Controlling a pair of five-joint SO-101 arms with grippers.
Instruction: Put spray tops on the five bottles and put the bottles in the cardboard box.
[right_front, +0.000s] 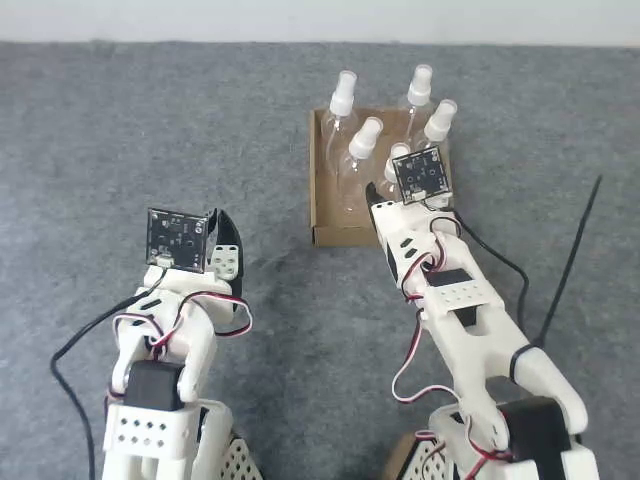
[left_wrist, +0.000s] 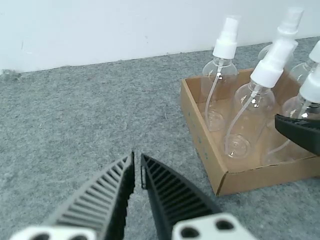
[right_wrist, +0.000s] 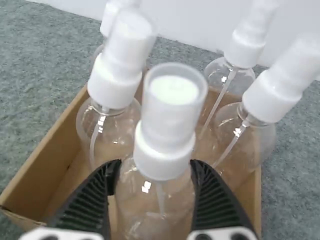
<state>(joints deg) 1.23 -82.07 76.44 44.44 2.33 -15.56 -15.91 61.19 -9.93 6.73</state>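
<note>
The cardboard box (right_front: 316, 170) holds five clear bottles with white spray tops, all upright. My right gripper (right_wrist: 155, 167) is over the box's near side, its jaws pressed to both sides of the nearest bottle (right_wrist: 160, 200), which stands inside the box. The other bottles (right_wrist: 117, 65) (right_wrist: 280, 90) crowd close behind it. In the high view that near bottle (right_front: 398, 158) is half hidden by the right wrist camera. My left gripper (left_wrist: 137, 157) is shut on nothing, high over the grey mat (left_wrist: 100, 110) to the left of the box (left_wrist: 200, 135). One finger of the right gripper (left_wrist: 300, 132) is in front of the bottles.
Grey felt mat (right_front: 150, 130) covers the table, with a pale wall along the far edge. A thin black cable (right_front: 570, 260) lies on the mat right of the right arm. Open mat lies between the left gripper (right_front: 225, 250) and the box.
</note>
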